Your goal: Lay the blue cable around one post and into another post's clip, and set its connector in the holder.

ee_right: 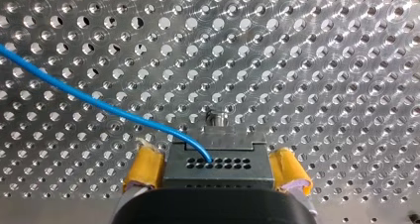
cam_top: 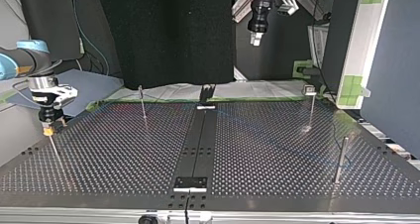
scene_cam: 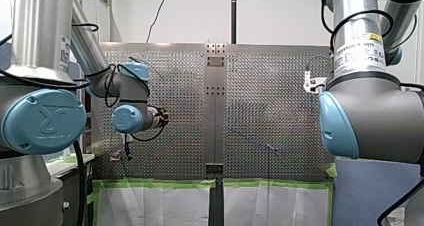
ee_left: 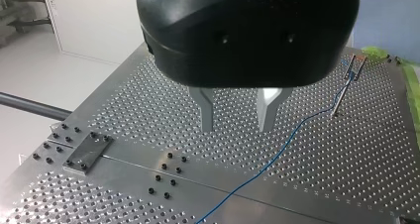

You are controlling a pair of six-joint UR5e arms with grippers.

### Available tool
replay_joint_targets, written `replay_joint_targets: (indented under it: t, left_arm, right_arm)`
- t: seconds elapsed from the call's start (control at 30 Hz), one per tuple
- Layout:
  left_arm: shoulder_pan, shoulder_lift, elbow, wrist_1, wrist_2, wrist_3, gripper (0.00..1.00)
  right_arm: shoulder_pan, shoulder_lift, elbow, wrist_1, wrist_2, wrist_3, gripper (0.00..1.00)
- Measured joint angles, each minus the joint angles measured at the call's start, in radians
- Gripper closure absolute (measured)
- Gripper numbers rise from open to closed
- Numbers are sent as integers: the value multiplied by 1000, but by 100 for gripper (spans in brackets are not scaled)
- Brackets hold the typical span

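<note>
My right gripper (ee_right: 217,168) is clamped on the connector (ee_right: 218,157), yellow pads either side, lined up at what I take for the holder (ee_right: 216,119), ready to seat it. Blue cable (ee_right: 99,102) trails off across the table (ee_right: 322,60). My left gripper (ee_left: 236,127): fingers apart, empty, parked high for clearance.

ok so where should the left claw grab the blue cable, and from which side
Probably the straight free run of the blue cable, which seems to lie flat on the table just beside my left claw. Come down from above, open fingers straddling it crosswise; nearer the post there is less room.
</note>
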Motion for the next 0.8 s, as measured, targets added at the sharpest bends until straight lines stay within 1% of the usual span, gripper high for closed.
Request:
replay_joint_targets:
  t: [0.1, 0.3, 0.57, 0.63, 0.8]
  left_arm:
    - [0, 0, 0, 0, 0, 0, 0]
    - [0, 0, -1, 0, 0, 0, 0]
    - [0, 0, -2, 0, 0, 0, 0]
    - [0, 0, -2, 0, 0, 0, 0]
    - [0, 0, -2, 0, 0, 0, 0]
  right_arm:
    - [0, 0, 0, 0, 2, 1, 1]
    - [0, 0, 0, -4, 15, 0, 1]
    - [1, 0, 0, -10, 19, 1, 1]
    - [1, 0, 0, -9, 25, 2, 1]
    - [1, 0, 0, -6, 52, 2, 1]
